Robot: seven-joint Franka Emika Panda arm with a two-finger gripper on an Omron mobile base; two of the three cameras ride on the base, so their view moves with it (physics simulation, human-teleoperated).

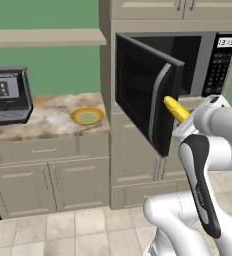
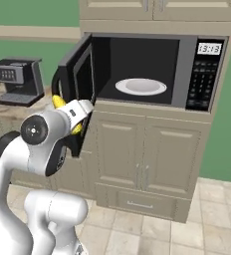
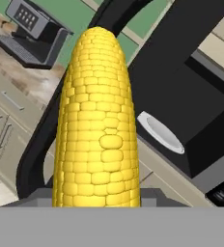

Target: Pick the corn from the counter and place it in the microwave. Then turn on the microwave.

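Note:
My gripper [image 1: 184,121] is shut on the corn [image 1: 174,107], a yellow cob that sticks out past the fingers. I hold it in the air just in front of the outer edge of the microwave's open door [image 1: 138,90]. In the hand view the corn [image 3: 98,120] stands tall in the middle and hides the fingertips. The black microwave [image 2: 137,64] stands open, with its white turntable plate [image 2: 141,86] bare inside. From the right base view, the corn [image 2: 58,102] and gripper [image 2: 73,115] sit left of the cavity, by the door [image 2: 80,74]. The counter [image 1: 48,122] lies to the left.
A yellow-rimmed green plate [image 1: 87,116] lies on the counter. A grey coffee machine [image 1: 5,95] stands at the counter's left end. The button panel [image 2: 203,74] is on the microwave's right side. Beige cabinets [image 2: 142,159] are below, and a wall shelf [image 1: 43,36] is above the counter.

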